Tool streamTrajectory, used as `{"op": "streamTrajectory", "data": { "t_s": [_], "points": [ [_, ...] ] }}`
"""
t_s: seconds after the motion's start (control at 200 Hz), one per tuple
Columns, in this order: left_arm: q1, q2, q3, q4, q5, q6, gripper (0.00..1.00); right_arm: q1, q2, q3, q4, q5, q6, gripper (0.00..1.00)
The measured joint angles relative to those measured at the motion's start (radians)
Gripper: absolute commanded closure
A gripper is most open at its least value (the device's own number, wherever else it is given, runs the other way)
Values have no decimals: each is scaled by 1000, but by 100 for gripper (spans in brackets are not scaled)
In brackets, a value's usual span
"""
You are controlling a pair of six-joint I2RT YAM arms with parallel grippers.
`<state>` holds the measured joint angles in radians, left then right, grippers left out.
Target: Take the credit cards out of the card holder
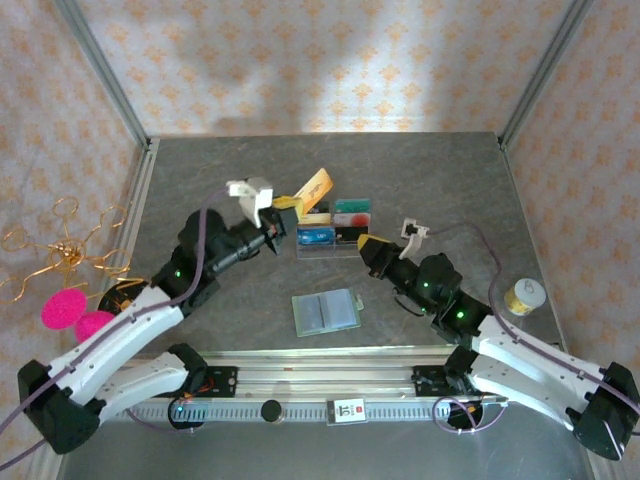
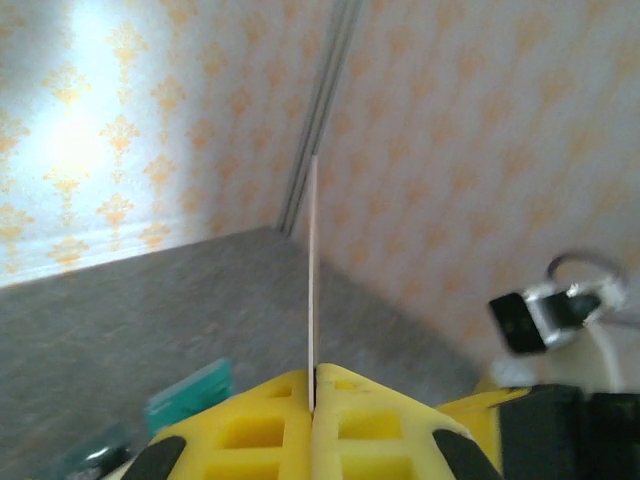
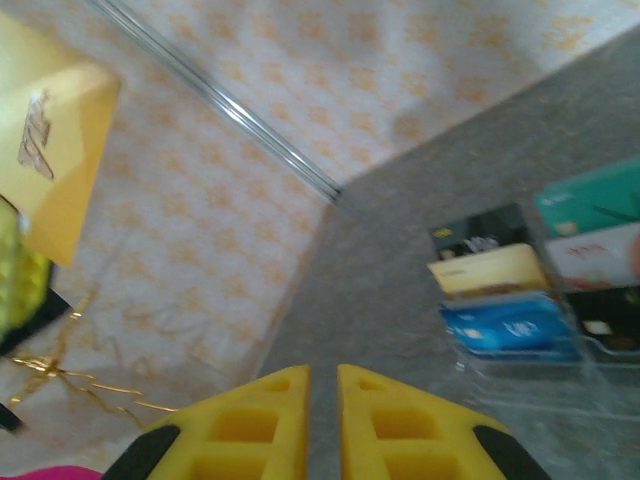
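Left gripper (image 1: 285, 203) clamped on a yellow card (image 1: 313, 186), card holder (image 1: 328, 311) unfolded on the table (image 1: 420, 180).
The holder lies flat between the arms, nearer them than the card tray (image 1: 330, 252), its long axis running left to right. The card slants up and rightward. The right gripper (image 1: 363, 244) has its fingers slightly apart, empty.

The back part of the tabletop (image 1: 220, 170) is lying bare up to the walls (image 1: 320, 60), giving passing room behind the clear tray (image 1: 322, 251). The left gripper (image 1: 290, 203), pinching a yellow card (image 1: 313, 185), is hanging by the tray's far left corner. The right gripper (image 1: 364, 243) is crowding its near right corner. The card holder (image 1: 327, 311) is lying flat nearer, with bare tabletop around it. A small jar (image 1: 523, 297) is sitting beside the right arm.
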<state>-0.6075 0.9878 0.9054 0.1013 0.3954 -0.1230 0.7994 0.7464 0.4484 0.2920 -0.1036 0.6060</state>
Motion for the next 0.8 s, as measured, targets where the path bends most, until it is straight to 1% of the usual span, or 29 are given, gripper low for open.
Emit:
{"op": "streamTrajectory", "data": {
  "t_s": [0.07,0.135,0.235,0.335,0.471,0.676,0.801],
  "points": [
    [0,85,120,-148,30,164,100,-24,-8,-2,-45,-24,-10,88],
    [0,145,189,-258,47,311,100,-45,-9,-2,-74,-43,-18,89],
    [5,212,234,-398,66,515,100,-72,-8,-2,-107,-67,-25,90],
    [27,274,255,-492,84,672,100,-97,3,-2,-121,-84,-32,90],
    [79,340,269,-547,109,816,100,-144,35,0,-137,-110,-35,90],
    [188,446,349,-577,187,951,100,-210,122,47,-161,-145,-45,91],
    [203,520,418,-601,214,1018,100,-257,179,98,-165,-173,-55,91]
  ]
}}
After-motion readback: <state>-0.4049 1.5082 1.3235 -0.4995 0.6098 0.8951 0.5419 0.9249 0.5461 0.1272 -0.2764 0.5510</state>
